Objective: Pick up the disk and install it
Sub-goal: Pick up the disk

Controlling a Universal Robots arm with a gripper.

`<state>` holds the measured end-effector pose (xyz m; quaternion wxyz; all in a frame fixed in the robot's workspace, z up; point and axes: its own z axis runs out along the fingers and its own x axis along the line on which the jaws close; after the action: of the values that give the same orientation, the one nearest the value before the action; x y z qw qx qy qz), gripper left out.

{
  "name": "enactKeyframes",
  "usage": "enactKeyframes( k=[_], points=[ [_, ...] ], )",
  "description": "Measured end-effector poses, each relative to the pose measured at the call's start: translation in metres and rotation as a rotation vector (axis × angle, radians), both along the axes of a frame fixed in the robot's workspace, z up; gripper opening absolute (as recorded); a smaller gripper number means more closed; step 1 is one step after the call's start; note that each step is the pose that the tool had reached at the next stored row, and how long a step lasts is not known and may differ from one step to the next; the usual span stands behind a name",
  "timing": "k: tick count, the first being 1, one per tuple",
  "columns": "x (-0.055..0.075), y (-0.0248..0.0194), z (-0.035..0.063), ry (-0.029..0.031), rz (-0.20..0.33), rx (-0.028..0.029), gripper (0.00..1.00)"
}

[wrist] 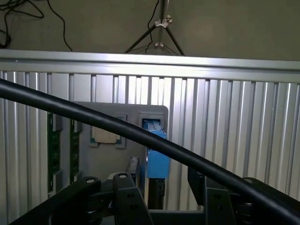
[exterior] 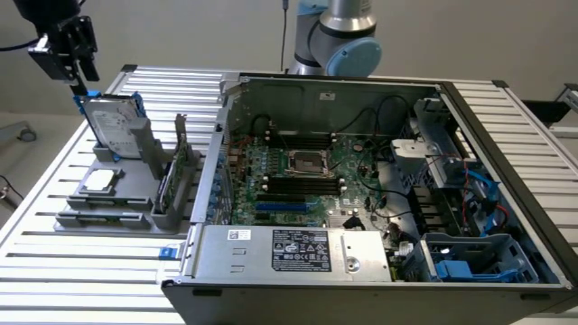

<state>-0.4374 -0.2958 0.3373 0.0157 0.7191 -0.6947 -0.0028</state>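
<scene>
The disk (exterior: pixel 116 127), a silver-grey drive with a white label in a blue carrier, stands upright on edge in a grey holder (exterior: pixel 108 203) at the exterior view's left. My gripper (exterior: pixel 80 80) hangs just above the disk's top edge, apart from it. In the wrist view the blue carrier edge of the disk (wrist: pixel 157 161) lies below, between my two black fingers (wrist: pixel 125 199), which stand wide apart. My gripper (wrist: pixel 164 204) is open and holds nothing. A black cable (wrist: pixel 93 117) crosses in front and hides part of the holder.
An open computer case (exterior: pixel 361 84) with its motherboard (exterior: pixel 302 176) fills the middle of the slatted aluminium table (exterior: pixel 72 271). A grey power-supply box (exterior: pixel 289 252) sits at its front, a blue drive cage (exterior: pixel 474 261) at its front right. The holder also carries a processor chip (exterior: pixel 99 179) and an upright card (exterior: pixel 172 179).
</scene>
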Motion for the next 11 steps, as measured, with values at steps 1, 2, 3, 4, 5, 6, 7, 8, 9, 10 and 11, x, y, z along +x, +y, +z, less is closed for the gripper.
enactKeyframes(
  k=[1,2,3,4,5,6,7,8,9,10,11],
  points=[
    [0.0,-0.0003,-0.0018,0.0002,0.001,0.0,0.54],
    [0.0,-0.0006,-0.0036,0.0002,0.002,0.0,0.54],
    [0.0,-0.0009,-0.0056,0.0005,0.003,0.0,0.54],
    [0.0,-0.0012,-0.0073,0.0007,0.004,0.0,0.54],
    [0.0,-0.0014,-0.0091,0.0009,0.005,0.0,0.54],
    [0.0,-0.0017,-0.0109,0.0012,0.006,0.0,0.54],
    [0.0,-0.002,-0.0127,0.0015,0.007,0.0,0.54],
    [0.0,-0.0022,-0.0145,0.0019,0.008,0.0,0.54],
    [0.001,-0.0025,-0.0165,0.0023,0.009,0.0,0.54],
    [0.001,-0.0027,-0.0182,0.0027,0.01,0.0,0.54],
    [0.001,-0.0029,-0.0201,0.0028,0.011,0.0,0.54]
  ],
)
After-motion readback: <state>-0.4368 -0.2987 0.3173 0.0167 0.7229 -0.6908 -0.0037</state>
